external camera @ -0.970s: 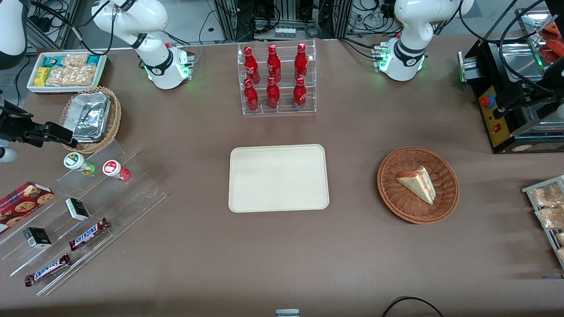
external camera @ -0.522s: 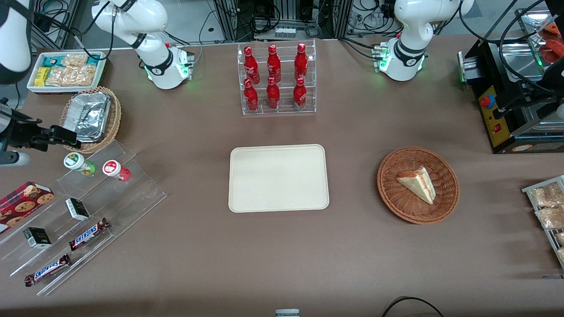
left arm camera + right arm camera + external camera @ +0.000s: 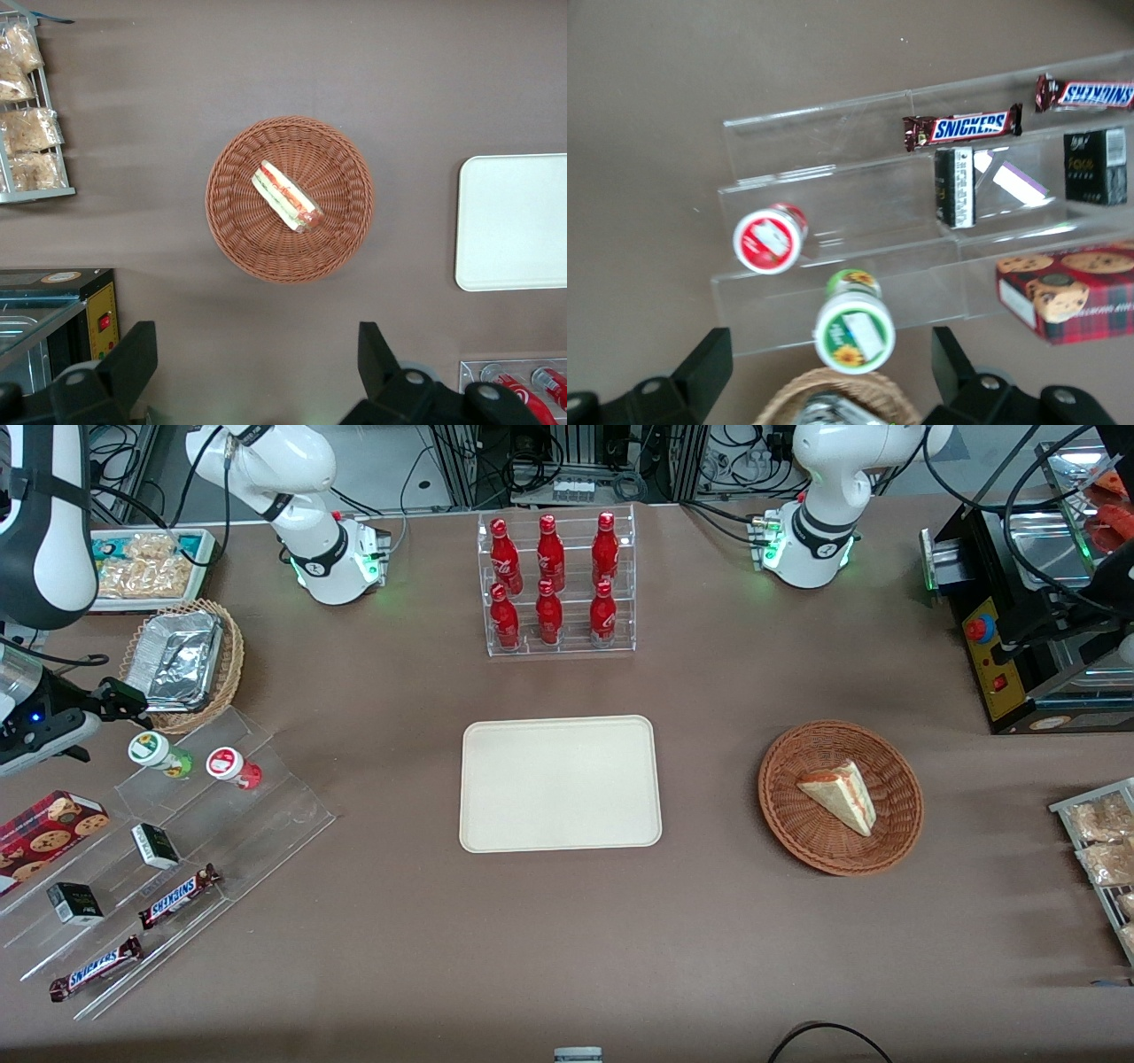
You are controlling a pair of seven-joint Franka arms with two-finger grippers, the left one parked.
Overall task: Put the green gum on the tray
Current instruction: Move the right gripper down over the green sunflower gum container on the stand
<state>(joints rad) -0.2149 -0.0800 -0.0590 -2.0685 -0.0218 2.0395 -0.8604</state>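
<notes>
Two-finger gripper [image 3: 833, 367] open wide, above green gum [image 3: 853, 333]

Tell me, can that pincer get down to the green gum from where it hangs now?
Probably yes. The pincer hangs open above the green gum, whose lid is bare. The red gum stands apart beside it, and the wicker basket sits close.
</notes>
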